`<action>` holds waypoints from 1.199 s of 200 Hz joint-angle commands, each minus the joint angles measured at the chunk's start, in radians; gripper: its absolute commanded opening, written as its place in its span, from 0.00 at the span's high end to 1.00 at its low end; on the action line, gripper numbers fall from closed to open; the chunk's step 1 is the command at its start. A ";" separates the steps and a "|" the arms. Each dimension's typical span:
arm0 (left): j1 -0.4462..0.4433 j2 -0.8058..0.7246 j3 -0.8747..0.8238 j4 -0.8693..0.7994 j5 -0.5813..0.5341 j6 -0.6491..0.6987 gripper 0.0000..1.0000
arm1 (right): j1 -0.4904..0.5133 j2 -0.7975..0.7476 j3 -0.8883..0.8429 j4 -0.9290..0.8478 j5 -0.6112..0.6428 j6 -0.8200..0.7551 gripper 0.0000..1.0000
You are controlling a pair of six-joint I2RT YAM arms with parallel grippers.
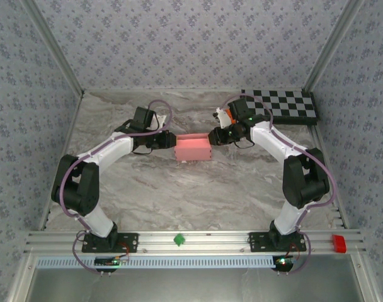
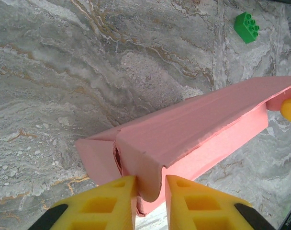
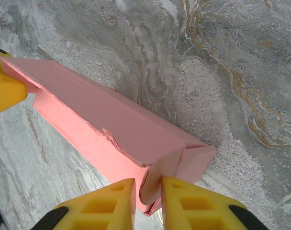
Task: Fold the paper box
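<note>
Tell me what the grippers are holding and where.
The paper box: left gripper pinches its left end, right gripper its right end.

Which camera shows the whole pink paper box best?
The top external view: the paper box sits whole between the left gripper and right gripper, one at each end. Each wrist view shows it close up, foreshortened, with one end flap pinched between yellow fingers.

Checkerboard (image 1: pixel 286 104) on marble table (image 1: pixel 198 189), far right corner; green brick (image 2: pixel 246 27) on tabletop.
</note>
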 commanded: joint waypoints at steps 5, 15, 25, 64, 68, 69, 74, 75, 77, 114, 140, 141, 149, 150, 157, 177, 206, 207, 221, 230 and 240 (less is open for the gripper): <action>0.000 0.000 0.043 -0.018 0.009 0.014 0.77 | 0.013 0.017 0.032 -0.027 -0.035 0.007 0.78; -0.001 0.000 0.045 -0.018 0.009 0.014 0.77 | 0.013 0.017 0.033 -0.029 -0.035 0.007 0.78; 0.000 -0.001 0.045 -0.018 0.008 0.014 0.77 | 0.011 0.017 0.035 -0.031 -0.035 0.007 0.77; 0.000 0.002 0.049 -0.019 0.005 0.014 0.74 | 0.007 0.018 0.040 -0.040 -0.025 0.008 0.78; -0.001 0.002 0.049 -0.019 0.006 0.014 0.74 | 0.007 0.020 0.041 -0.041 -0.027 0.008 0.78; -0.001 0.002 0.049 -0.019 0.006 0.014 0.74 | 0.007 0.019 0.041 -0.041 -0.027 0.008 0.78; -0.001 0.003 0.051 -0.019 0.007 0.014 0.74 | 0.007 0.020 0.041 -0.043 -0.031 0.008 0.78; -0.001 0.003 0.050 -0.019 0.007 0.014 0.74 | 0.007 0.020 0.042 -0.042 -0.031 0.008 0.78; -0.001 0.003 0.052 -0.019 0.007 0.014 0.74 | 0.007 0.020 0.042 -0.042 -0.033 0.008 0.78; -0.004 0.009 0.053 -0.019 0.006 0.015 0.74 | 0.006 0.021 0.045 -0.046 -0.038 0.010 0.80; -0.007 0.012 0.051 -0.019 0.005 0.015 0.75 | 0.005 0.024 0.041 -0.050 -0.037 0.008 0.80; -0.007 0.012 0.051 -0.019 0.005 0.015 0.75 | 0.005 0.025 0.042 -0.050 -0.037 0.008 0.80; -0.007 0.012 0.049 -0.020 0.002 0.016 0.75 | 0.006 0.027 0.038 -0.053 -0.033 0.007 0.80; -0.007 0.012 0.049 -0.021 0.002 0.016 0.75 | 0.006 0.027 0.039 -0.053 -0.032 0.007 0.81; -0.009 0.012 0.049 -0.024 -0.001 0.017 0.75 | 0.006 0.029 0.036 -0.054 -0.029 0.007 0.81; -0.009 0.011 0.046 -0.028 -0.005 0.021 0.78 | 0.005 0.032 0.025 -0.053 -0.026 0.007 0.82; -0.010 0.011 0.045 -0.036 -0.012 0.027 0.80 | 0.008 0.034 0.015 -0.053 -0.019 0.006 0.85; -0.010 0.011 0.044 -0.036 -0.012 0.027 0.80 | 0.009 0.033 0.015 -0.053 -0.019 0.007 0.85; -0.012 0.011 0.043 -0.039 -0.017 0.030 0.80 | 0.010 0.035 0.011 -0.055 -0.013 0.006 0.85; -0.012 0.011 0.042 -0.043 -0.020 0.033 0.81 | 0.011 0.036 0.010 -0.056 -0.009 0.005 0.86; -0.012 0.011 0.043 -0.048 -0.025 0.036 0.81 | 0.013 0.038 0.010 -0.059 -0.004 0.003 0.86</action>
